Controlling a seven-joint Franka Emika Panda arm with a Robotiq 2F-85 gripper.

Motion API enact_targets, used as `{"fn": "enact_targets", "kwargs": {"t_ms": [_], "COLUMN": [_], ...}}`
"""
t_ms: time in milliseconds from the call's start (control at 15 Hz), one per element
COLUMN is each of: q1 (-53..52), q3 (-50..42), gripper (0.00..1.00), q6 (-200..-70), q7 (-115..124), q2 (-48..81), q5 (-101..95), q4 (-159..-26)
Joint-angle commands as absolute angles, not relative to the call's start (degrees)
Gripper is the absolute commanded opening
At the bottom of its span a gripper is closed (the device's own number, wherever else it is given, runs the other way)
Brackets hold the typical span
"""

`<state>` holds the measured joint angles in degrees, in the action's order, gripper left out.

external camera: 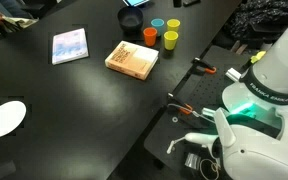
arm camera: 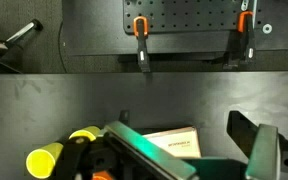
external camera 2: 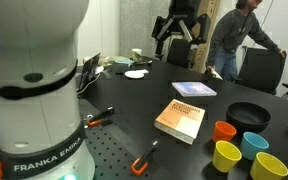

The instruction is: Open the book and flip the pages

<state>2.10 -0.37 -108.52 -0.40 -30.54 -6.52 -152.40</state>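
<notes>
1. scanning an exterior view from the left: white plate sits at the bench edge, right beside another white item.
2. blue-pink booklet lies flat, near the book but not touching it.
3. book is mid-bench, closed and flat, tan-orange cover up. pages show only as a pale edge along its near side.
4. right of the book is a cup cluster: orange cup, blue cup, two yellow cups. orange and one yellow sit just beside the book's far corner. can't tell whether they touch it. black bowl is behind them.
5. right end: orange-handled clamps on the bench edge, then the white arm base with a green glow.
6. wrist view: tool is released, fingers spread wide with nothing gripped. part of the closed book shows beyond the gap, no contact. two yellow cups are low on the left of that view, and clamps run along its top.
</notes>
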Motion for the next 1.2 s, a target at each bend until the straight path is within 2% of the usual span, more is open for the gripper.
{"fn": "enact_targets", "kwargs": {"t_ms": [0, 667, 1133], "q1": [1.92, 1.91, 3.09], "q3": [-0.52, -0.79, -6.58], "gripper": [1.00, 1.00, 1.00], "q6": [-108.35, -109.25, -134.07], "q7": [-0.32, -0.48, -4.42], "q2": [-30.54, -29.26, -10.33], "q5": [-6.57, -6.26, -1.89], "q4": [-152.26, -152.03, -151.39]}}
